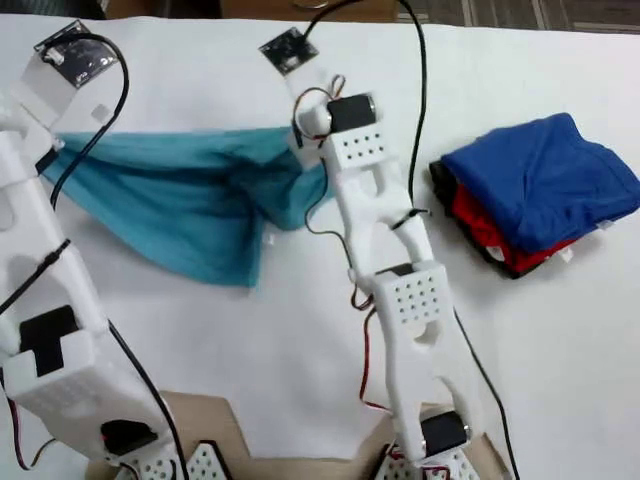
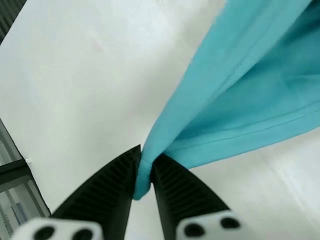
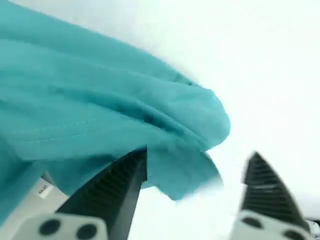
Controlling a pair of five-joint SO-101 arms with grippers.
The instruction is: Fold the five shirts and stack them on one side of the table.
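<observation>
Left gripper [image 2: 142, 156] pinches a corner of the teal shirt [image 2: 240, 100] in closed jaws, likely to draw it flat for folding. Right gripper [image 3: 200, 153] stands open, with a bunched fold partly between its jaws (not yet pinched). Well apart from both, a stack of folded shirts [image 1: 540, 190] rests on the white table [image 1: 300, 340].

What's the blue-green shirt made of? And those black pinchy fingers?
The teal shirt looks like soft, matte knit cloth, probably cotton: it drapes, wrinkles and shows stitched hems. The left gripper's black fingers look like hard matte plastic, with ridged faces.
</observation>
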